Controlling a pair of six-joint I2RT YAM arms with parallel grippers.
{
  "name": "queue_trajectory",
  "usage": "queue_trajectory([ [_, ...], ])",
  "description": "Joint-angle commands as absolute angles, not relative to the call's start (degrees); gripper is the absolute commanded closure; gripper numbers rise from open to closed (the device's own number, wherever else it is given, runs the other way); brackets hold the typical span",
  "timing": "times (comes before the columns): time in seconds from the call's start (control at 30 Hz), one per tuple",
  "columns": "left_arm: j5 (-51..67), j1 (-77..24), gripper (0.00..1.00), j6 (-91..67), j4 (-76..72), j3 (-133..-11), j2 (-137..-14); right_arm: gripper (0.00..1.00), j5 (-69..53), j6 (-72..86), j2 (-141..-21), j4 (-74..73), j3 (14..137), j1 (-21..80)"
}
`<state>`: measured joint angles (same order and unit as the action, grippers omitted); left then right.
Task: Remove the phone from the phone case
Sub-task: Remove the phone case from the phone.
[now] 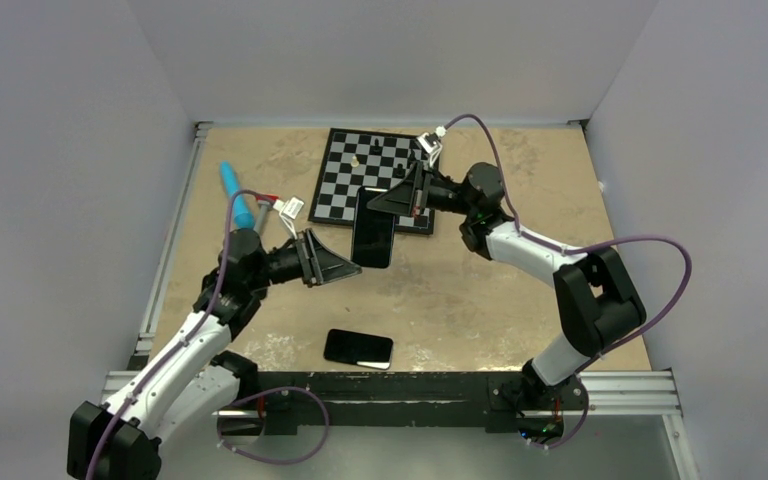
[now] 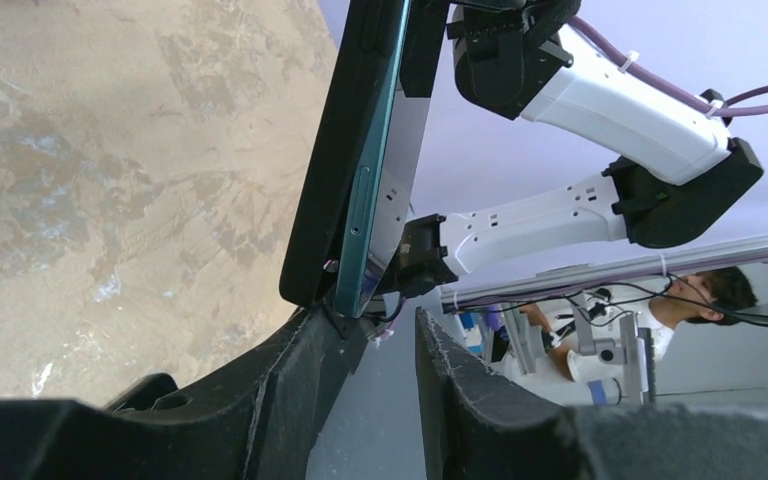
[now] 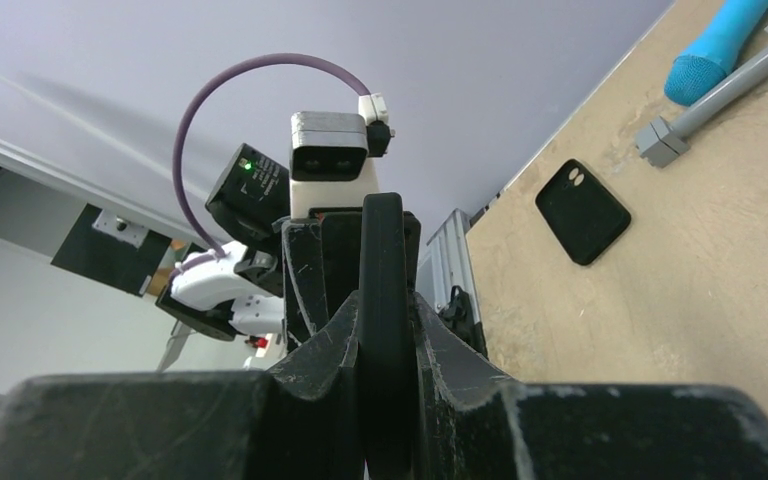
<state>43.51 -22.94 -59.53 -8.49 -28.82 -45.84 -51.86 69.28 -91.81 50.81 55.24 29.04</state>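
A phone in a black case [image 1: 373,228] hangs in the air over the middle of the table. My right gripper [image 1: 392,200] is shut on its far end; in the right wrist view the black case edge [image 3: 384,290] sits clamped between the fingers. In the left wrist view the teal phone edge [image 2: 368,190] stands slightly apart from the black case [image 2: 325,170]. My left gripper [image 2: 385,335] is open at the near end. That corner touches the tip of one of its fingers [image 2: 325,345] and nothing lies between the jaws. The left gripper also shows in the top view [image 1: 345,264].
A second black phone-shaped item [image 1: 358,348] lies flat near the table's front edge; the right wrist view shows it with two camera holes [image 3: 582,212]. A chessboard [image 1: 345,185] with a few pieces sits at the back. A blue toy microphone lies at the back left.
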Motion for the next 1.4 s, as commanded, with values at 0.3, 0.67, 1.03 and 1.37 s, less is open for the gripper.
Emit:
queue_trajectory([
  [0.3, 44.66, -23.03, 0.68, -67.36, -26.25, -28.98, -49.97, 1.00, -53.16, 72.16, -90.97, 57.13, 56.36, 30.62],
  [0.67, 45.18, -23.01, 0.68, -67.59, -27.50, -31.34, -51.80, 1.00, -55.05, 71.19, -91.07, 57.20, 56.02, 31.51],
  [1.03, 45.87, -23.01, 0.68, -68.27, -29.72, -33.70, -54.08, 1.00, -55.87, 69.01, -91.81, 55.16, 57.03, 33.26],
  [1.37, 45.79, -22.94, 0.83, -69.92, -33.79, -35.21, -56.18, 1.00, -56.32, 67.12, -91.99, 53.95, 57.22, 34.49],
])
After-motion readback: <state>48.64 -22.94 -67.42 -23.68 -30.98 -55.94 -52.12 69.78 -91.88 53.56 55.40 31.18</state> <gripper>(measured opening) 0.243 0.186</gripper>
